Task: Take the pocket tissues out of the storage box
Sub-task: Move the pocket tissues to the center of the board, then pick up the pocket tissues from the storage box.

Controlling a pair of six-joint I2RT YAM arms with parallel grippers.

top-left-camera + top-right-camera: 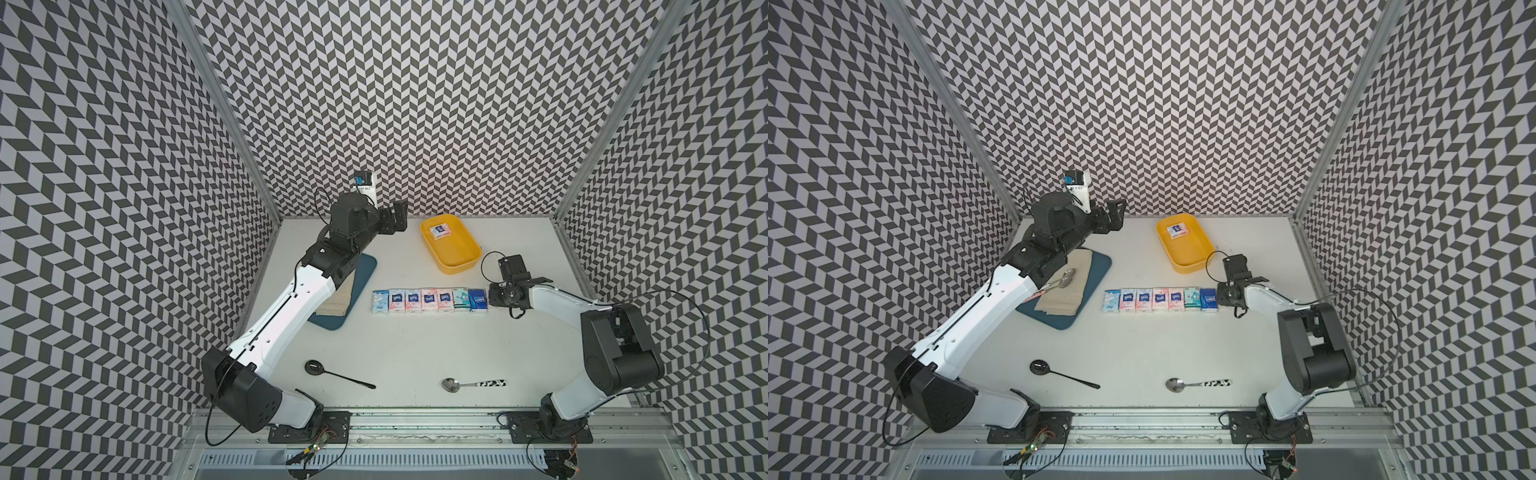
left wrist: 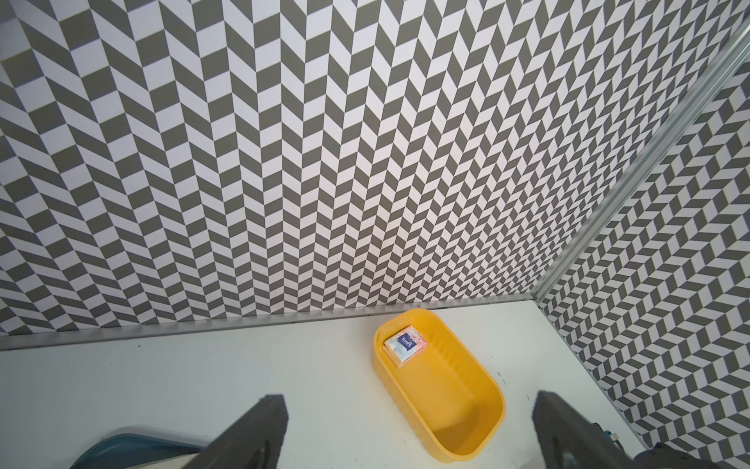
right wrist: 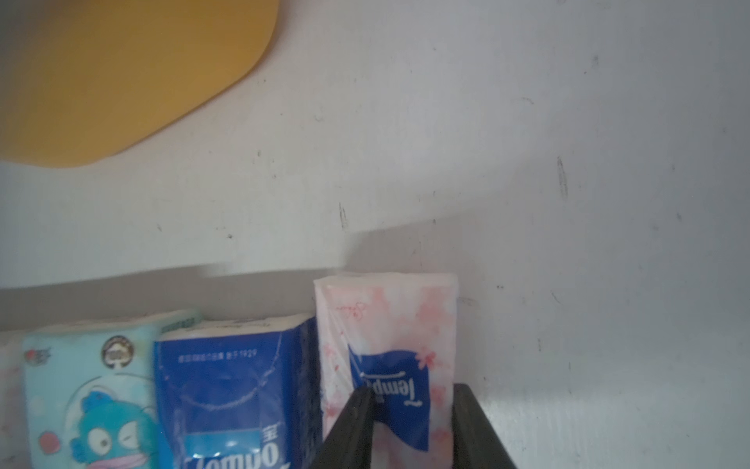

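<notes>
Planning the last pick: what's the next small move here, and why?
Probably let go of the pink pack and move the right claw toward the last pack in the storage box. That claw is low over the table and near the box; the other packs already lie in a row on the table, outside it.

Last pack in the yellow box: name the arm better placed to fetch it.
Right: the left hand, open, is raised high above the table; the right hand grips a pink pack low over the table, near the storage box.
</notes>
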